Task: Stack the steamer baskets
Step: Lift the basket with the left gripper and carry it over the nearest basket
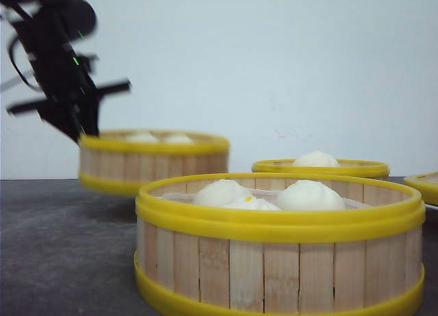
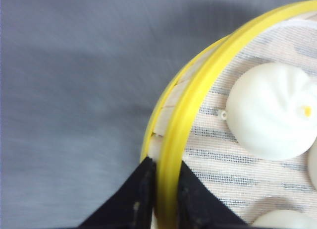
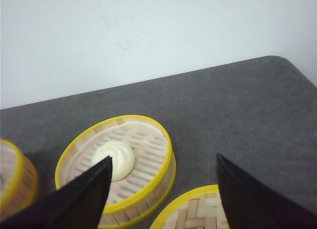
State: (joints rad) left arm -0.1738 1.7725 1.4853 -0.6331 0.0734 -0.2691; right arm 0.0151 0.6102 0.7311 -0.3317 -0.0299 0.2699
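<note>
Yellow-ringed and slatted, the carried steamer basket (image 1: pixel 153 160) is hanging clear of the counter (image 1: pixel 61 247) at far left in the front view, held at its left rim by the left hand (image 1: pixel 81 124). The likely targets lie to its right: the near basket (image 1: pixel 279 247) in front, the low basket (image 1: pixel 320 167) farther back.

From the left wrist, black fingers (image 2: pixel 131 201) are pinching the yellow rim (image 2: pixel 185 125), one outside, one inside, beside a white bun (image 2: pixel 272 110).

From the right wrist, the right hand (image 3: pixel 161 189) is hovering spread and empty over the one-bun basket (image 3: pixel 116 164) and a woven lid (image 3: pixel 195 214), so it is the nearer arm there.
</note>
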